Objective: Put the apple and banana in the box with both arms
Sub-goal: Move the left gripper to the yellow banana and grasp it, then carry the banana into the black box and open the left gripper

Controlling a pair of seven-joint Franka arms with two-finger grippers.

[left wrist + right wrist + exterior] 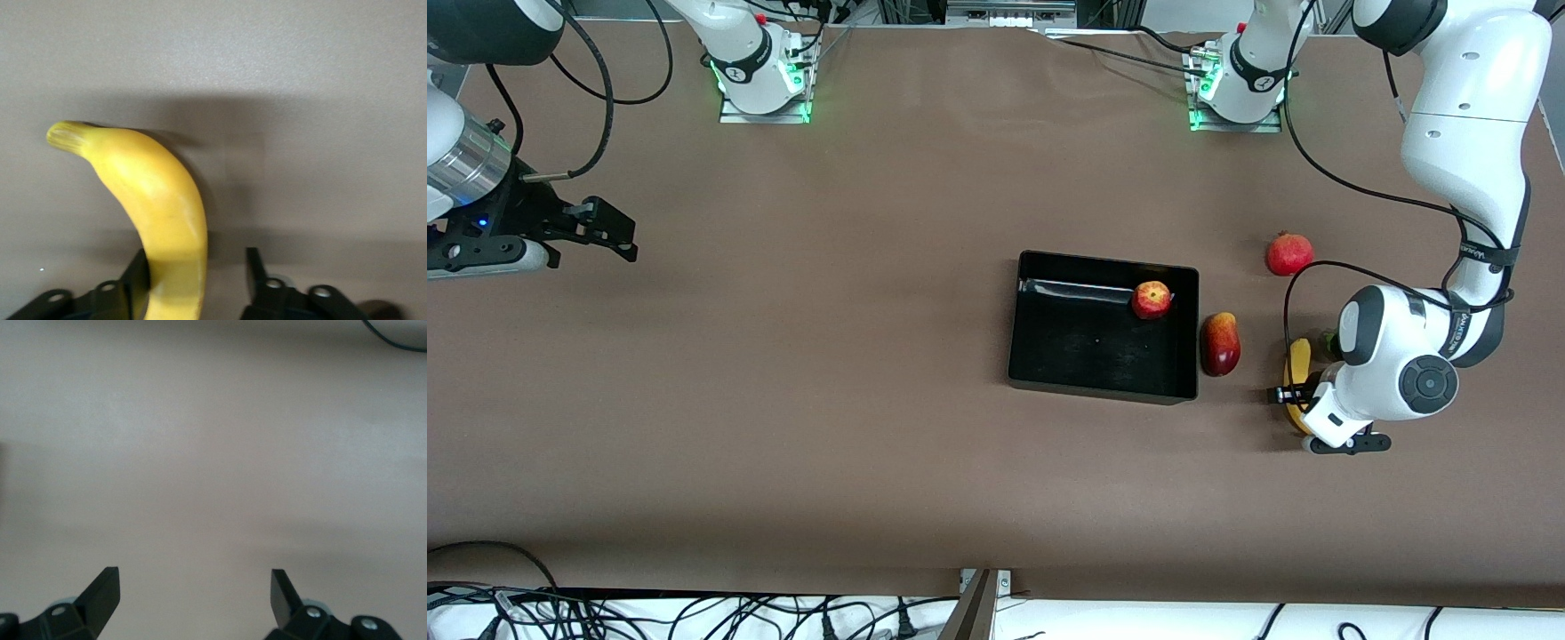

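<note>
Left gripper (197, 283) down astride the banana (160, 213) beside the box (1103, 384), one finger touching, other apart; right gripper (193, 597) wide open, waiting; apple (1152, 300) inside the box.

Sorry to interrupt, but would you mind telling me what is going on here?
The left arm is putting fruit into the black box. The apple already lies in it. The left gripper is down at the banana on the table toward the left arm's end, one finger against it and a gap at the other, so no firm grip yet. The right gripper waits open over bare table at the right arm's end.
</note>
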